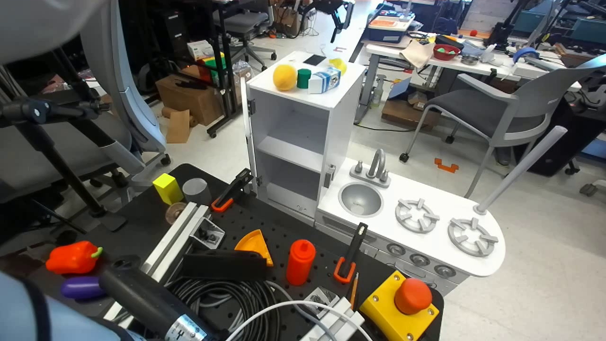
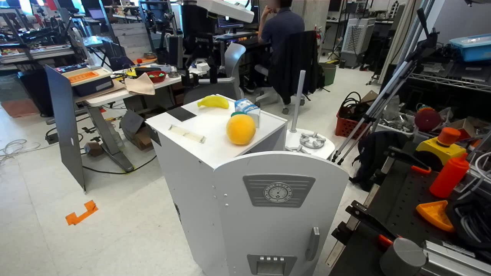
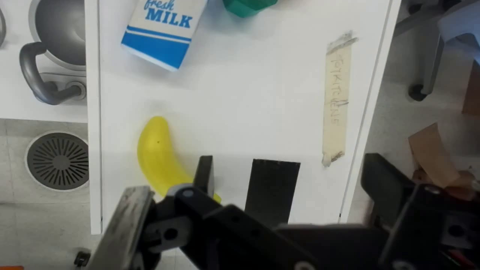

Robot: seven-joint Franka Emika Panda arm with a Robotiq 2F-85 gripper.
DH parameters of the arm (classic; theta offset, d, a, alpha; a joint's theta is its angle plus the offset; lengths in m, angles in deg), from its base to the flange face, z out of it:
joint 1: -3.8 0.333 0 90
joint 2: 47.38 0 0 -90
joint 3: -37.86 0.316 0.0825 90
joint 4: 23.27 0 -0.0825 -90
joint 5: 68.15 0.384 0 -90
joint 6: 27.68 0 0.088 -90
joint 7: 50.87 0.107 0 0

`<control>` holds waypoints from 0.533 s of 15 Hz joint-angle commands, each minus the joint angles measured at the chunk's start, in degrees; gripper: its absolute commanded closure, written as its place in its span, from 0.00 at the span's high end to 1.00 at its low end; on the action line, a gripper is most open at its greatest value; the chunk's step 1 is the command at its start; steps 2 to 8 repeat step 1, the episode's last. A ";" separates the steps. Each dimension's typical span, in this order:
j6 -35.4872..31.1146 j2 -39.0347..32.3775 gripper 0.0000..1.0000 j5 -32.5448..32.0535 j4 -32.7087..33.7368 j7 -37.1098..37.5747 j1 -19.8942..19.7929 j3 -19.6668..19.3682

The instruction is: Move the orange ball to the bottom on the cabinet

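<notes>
Orange ball (image 1: 284,77), "fresh MILK" carton (image 3: 161,34), "TOYKITCHEN…" tape (image 3: 336,97)

In my wrist view I read "fresh MILK" in blue on the carton (image 3: 161,33). The strip of tape (image 3: 335,101) on top of the cabinet (image 3: 255,93) carries handwritten capitals that I take as "TOYKITCHENS", the last letter like a 5. In an exterior view, tiny white lettering on my gripper (image 2: 199,76) looks like "ROBOTIQ", and the marks round the dial (image 2: 278,192) on the cabinet's door (image 2: 268,230) are too small to read. A label (image 1: 187,329) on a black cylinder (image 1: 147,298) shows a sign like a Y.
</notes>
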 commanded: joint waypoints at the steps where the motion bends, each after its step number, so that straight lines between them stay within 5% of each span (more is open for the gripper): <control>1: -0.12 0.00 1.00 0.00 0.00 0.00 0.01 0.00; 8: -0.12 0.00 1.00 0.00 0.00 0.00 0.01 0.00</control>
